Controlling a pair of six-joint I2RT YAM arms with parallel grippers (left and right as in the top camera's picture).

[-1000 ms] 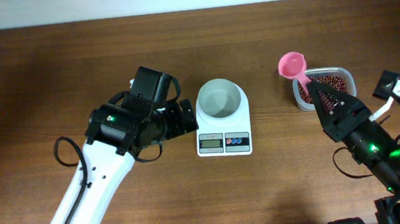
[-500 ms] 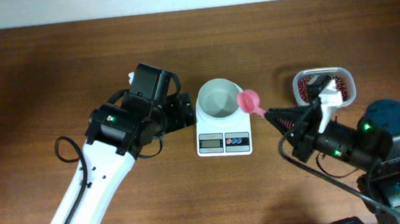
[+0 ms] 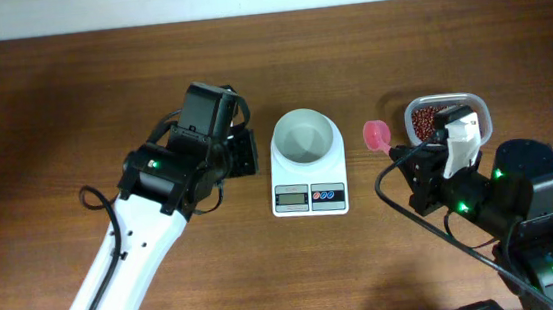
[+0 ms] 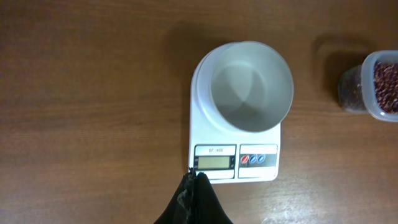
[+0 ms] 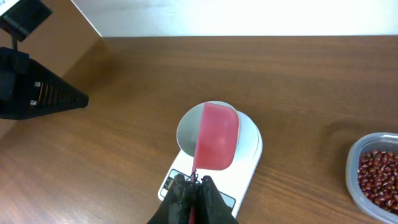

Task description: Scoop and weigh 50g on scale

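Brown wood forms the desk [image 3: 69,83], and from overhead we see the scale [image 3: 310,197] at its middle with a white bowl [image 3: 305,135] on top. Our left end effector [image 3: 252,155] sits just beside the scale's left edge, its fingers pressed together on nothing. To the right a clear tub [image 3: 442,97] holds the beans [image 3: 429,120]. Our right end effector [image 3: 412,153] grips the handle of a pink spoon [image 3: 376,135], whose head hangs between scale and tub. From the left wrist we look straight down on the scale [image 4: 233,165]. The closed fingertips [image 4: 194,180] are at its near left corner by the grey display, and the tub [image 4: 373,57] of beans [image 4: 387,87] is at the right edge. From the right wrist, our end effector [image 5: 194,185] is clamped on the spoon [image 5: 216,144], which lies in line with the bowl [image 5: 185,127]. We cannot tell whether it carries beans. The tub [image 5: 349,174] stands well to the right, and the left end effector [image 5: 46,93] shows at the far left.
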